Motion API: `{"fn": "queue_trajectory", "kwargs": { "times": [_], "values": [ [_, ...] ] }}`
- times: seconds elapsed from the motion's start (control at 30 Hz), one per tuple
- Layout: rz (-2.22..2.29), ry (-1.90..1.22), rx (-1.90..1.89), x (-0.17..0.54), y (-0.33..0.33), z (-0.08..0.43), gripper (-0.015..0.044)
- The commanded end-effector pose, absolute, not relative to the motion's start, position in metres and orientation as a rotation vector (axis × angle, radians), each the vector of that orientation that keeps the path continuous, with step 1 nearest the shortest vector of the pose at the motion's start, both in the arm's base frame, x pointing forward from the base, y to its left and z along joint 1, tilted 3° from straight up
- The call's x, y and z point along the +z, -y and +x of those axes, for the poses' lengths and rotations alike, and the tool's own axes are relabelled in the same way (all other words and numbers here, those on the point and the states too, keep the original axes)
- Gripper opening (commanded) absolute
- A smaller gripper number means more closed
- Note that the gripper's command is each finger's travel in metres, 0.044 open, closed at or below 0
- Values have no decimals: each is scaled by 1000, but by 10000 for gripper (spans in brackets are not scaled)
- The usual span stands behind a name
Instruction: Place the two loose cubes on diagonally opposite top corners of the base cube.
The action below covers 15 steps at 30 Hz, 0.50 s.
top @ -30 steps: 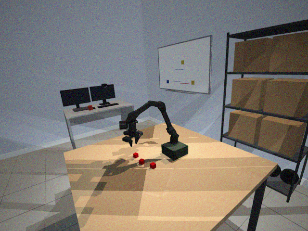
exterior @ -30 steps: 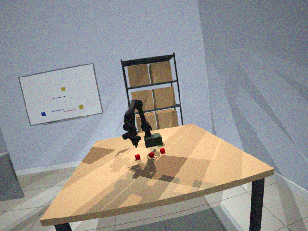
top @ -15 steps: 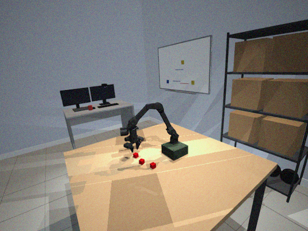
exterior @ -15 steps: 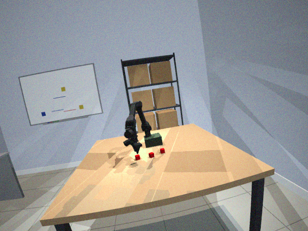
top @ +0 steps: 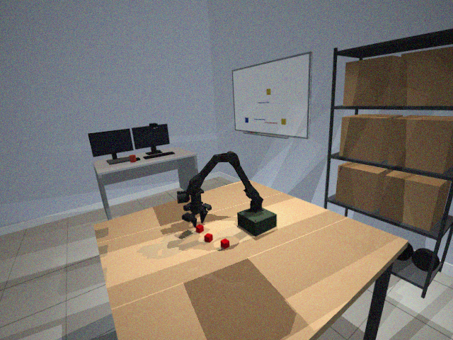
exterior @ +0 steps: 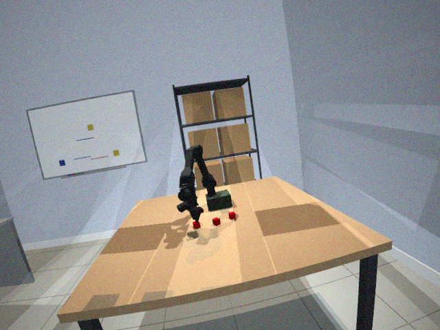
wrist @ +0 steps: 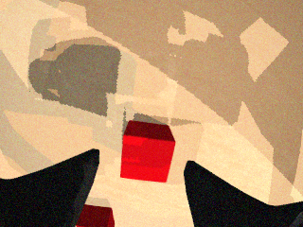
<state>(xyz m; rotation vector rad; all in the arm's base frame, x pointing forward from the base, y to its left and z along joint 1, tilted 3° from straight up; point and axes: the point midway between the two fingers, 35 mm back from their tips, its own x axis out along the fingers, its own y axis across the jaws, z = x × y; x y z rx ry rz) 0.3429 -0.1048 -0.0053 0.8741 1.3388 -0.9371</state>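
Note:
Three identical red cubes stand apart in a row on the table; which is the fixed base cube cannot be told. One end cube (top: pixel 199 229) (exterior: pixel 196 225) (wrist: pixel 146 160) is just below the fingertips. The middle cube (top: pixel 208 237) (exterior: pixel 216 221) shows partly behind a finger in the wrist view (wrist: pixel 98 218). The other end cube (top: pixel 224 244) (exterior: pixel 232 215) is nearest the robot's base in the exterior view. My gripper (top: pixel 198 223) (exterior: pixel 196 221) (wrist: pixel 143 162) is open and points down, low over the first end cube. In the wrist view that cube appears between the fingertips, with space on both sides.
The robot's dark green base block (top: pixel 256 221) (exterior: pixel 218 200) stands on the wooden table (top: pixel 255 285) (exterior: pixel 302 256) behind the cubes. A desk with monitors, a whiteboard and a shelf with boxes stand away from the table. Patchy shadows cross the tabletop.

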Motion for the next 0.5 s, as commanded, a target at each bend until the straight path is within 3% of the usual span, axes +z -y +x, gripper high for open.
{"fn": "queue_trajectory", "kwargs": {
  "times": [0.0, 0.33, 0.47],
  "values": [
    [872, -1358, -935, -17, 104, 340, 265],
    [872, -1358, -935, -30, 104, 339, 265],
    [872, -1358, -935, -30, 104, 339, 160]
  ]
}}
